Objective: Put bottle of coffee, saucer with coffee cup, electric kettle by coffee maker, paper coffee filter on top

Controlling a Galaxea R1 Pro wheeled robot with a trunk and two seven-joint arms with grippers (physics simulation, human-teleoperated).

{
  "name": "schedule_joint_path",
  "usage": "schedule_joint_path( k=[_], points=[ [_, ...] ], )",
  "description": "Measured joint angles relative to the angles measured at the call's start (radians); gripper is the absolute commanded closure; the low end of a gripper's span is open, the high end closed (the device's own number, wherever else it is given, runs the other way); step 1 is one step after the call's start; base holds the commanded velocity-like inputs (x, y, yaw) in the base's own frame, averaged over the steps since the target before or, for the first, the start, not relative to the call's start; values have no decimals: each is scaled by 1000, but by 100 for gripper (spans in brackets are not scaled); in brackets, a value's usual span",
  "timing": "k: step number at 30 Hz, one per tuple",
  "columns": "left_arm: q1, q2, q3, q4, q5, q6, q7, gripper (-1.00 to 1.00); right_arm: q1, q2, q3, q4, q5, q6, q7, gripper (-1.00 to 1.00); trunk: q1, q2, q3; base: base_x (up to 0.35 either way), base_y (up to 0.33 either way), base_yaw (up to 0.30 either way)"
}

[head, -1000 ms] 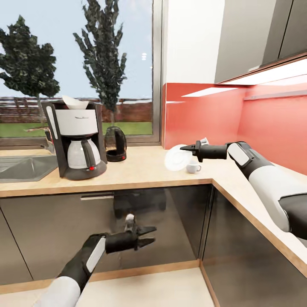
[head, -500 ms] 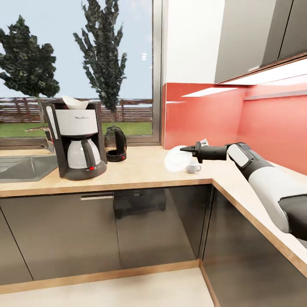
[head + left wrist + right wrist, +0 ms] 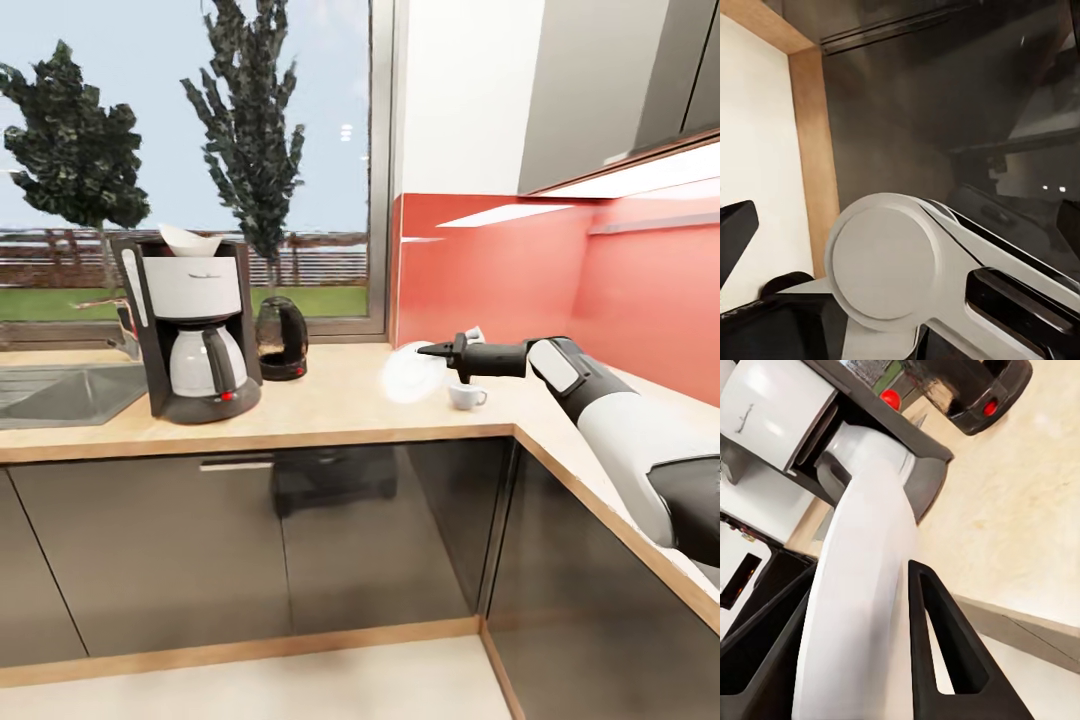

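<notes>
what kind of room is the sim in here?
A home kitchen, rendered: tan countertop with a steel sink, a coffee maker and kettle by the window, and a red backsplash under wall cabinets.

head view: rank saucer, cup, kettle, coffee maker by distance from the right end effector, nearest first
1. Saucer: gripped on edge in the right end effector.
2. Cup: on the counter just below the end effector.
3. Kettle: by the window, further toward the robot's left.
4. Coffee maker: farthest, next to the sink.

Bright window daylight; under-cabinet glow; soft render blur.
</notes>
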Motion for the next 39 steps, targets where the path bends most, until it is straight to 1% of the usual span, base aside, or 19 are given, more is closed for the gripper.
schedule_joint_path(
  k=[5,12,19,28,30,33,39],
  points=[
    [0,0,0,0,0,0,0,-100,0,4,0,0,0,0,0,100,0,0,0,4,4,258],
    [0,0,0,0,0,1,0,-100,0,23,0,0,-1,0,0,100,0,0,0,0,0,268],
    [0,0,0,0,0,2,0,-100,0,29,0,1,0,0,-2,100,0,0,0,0,0,249],
    [0,0,0,0,0,3,0,-100,13,31,0,4,1,-5,-1,100,0,0,0,0,0,33],
    [0,0,0,0,0,3,0,-100,14,37,0,4,1,-6,-1,100,0,0,0,0,0,3],
    [0,0,0,0,0,3,0,-100,16,53,0,12,2,-9,-3,100,0,0,0,123,0,1],
    [0,0,1,0,0,2,0,-100,17,58,0,15,2,-10,-3,100,0,0,0,78,0,0]
  ],
)
